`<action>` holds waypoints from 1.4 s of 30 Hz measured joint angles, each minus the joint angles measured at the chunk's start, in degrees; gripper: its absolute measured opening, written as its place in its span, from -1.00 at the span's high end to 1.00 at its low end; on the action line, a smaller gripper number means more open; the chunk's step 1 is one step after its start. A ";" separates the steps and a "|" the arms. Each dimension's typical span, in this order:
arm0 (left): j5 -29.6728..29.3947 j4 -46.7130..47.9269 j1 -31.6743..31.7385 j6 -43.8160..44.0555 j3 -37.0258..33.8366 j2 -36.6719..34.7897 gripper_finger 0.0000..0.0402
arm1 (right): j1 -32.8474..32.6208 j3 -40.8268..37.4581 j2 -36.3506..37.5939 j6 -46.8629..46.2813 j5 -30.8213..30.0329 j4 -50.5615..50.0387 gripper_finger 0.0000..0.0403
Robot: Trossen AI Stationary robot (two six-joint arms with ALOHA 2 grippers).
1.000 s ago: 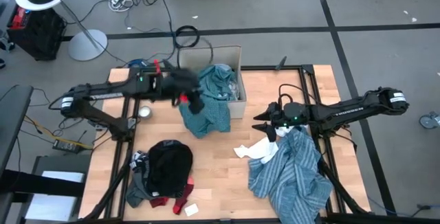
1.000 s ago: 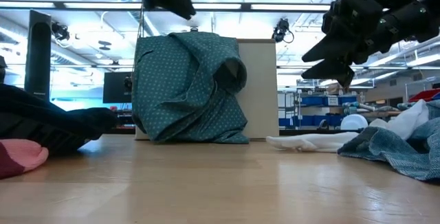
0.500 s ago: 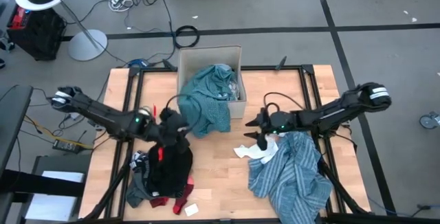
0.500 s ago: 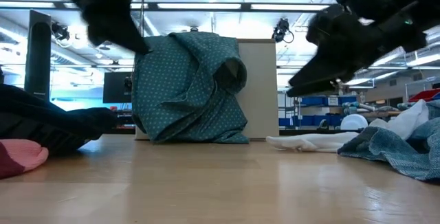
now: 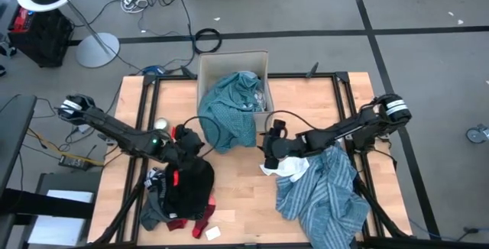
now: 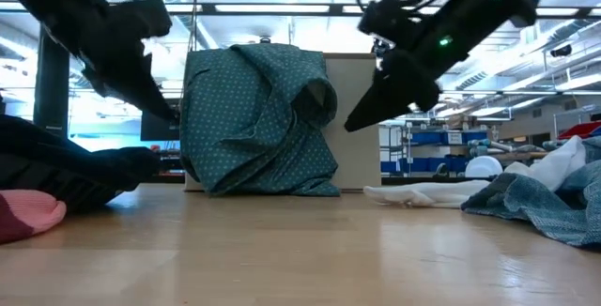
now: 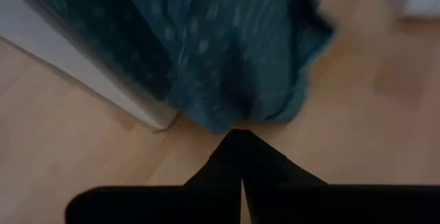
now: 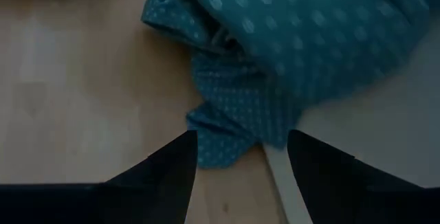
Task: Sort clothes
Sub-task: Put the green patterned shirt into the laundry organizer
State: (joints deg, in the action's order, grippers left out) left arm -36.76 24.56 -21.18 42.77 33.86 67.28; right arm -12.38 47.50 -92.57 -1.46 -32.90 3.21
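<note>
Under right wrist view, teal shirt [image 8: 289,52], right pincer [image 8: 237,157] spread, left pincer [image 7: 240,157] closed

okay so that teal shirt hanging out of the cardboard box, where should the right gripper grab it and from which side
Probably the loose lower hem of the teal shirt, the folded corner lying on the table beside the cardboard box. The open right gripper already faces that corner, so come in low from the right; the bunched cloth there gives the fingers something to pinch.

text: none legible | labels/brands: none | all views
</note>
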 joint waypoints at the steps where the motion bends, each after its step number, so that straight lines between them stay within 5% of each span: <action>1: 0.54 0.05 0.29 -1.39 -0.61 0.40 0.97 | 0.00 0.88 -1.00 1.13 -0.50 0.10 -0.10; 4: 1.44 -4.06 0.95 -6.77 -2.05 2.69 0.99 | 0.02 3.53 -4.52 4.21 -1.58 0.23 0.15; 8: -0.92 -12.50 1.01 -16.03 -3.53 6.74 0.99 | 0.36 6.56 -8.18 6.73 -1.81 -0.05 0.80; 10: -2.83 -14.78 1.47 -19.88 -3.94 9.04 0.99 | 0.61 8.21 -9.70 8.41 -4.00 -0.03 0.93; 19: -3.82 -27.33 5.84 -34.87 -2.35 19.22 1.00 | 3.46 16.09 -17.39 18.30 -5.94 -0.69 0.99; 26: -8.52 -30.39 7.02 -46.66 4.51 18.89 1.00 | 2.65 23.07 -18.29 25.45 -5.68 0.06 0.99; 36: -18.50 -26.83 7.71 -57.03 15.91 15.86 1.00 | 2.76 27.40 -10.09 34.62 -10.82 0.86 1.00; 42: -19.06 -26.51 11.24 -66.48 23.00 12.36 1.00 | 5.70 27.48 -3.51 39.44 -9.79 4.69 1.00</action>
State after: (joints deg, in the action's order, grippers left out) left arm -55.82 -1.95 -9.94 -23.71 56.86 79.65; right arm -6.68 74.98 -96.08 37.97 -42.69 7.90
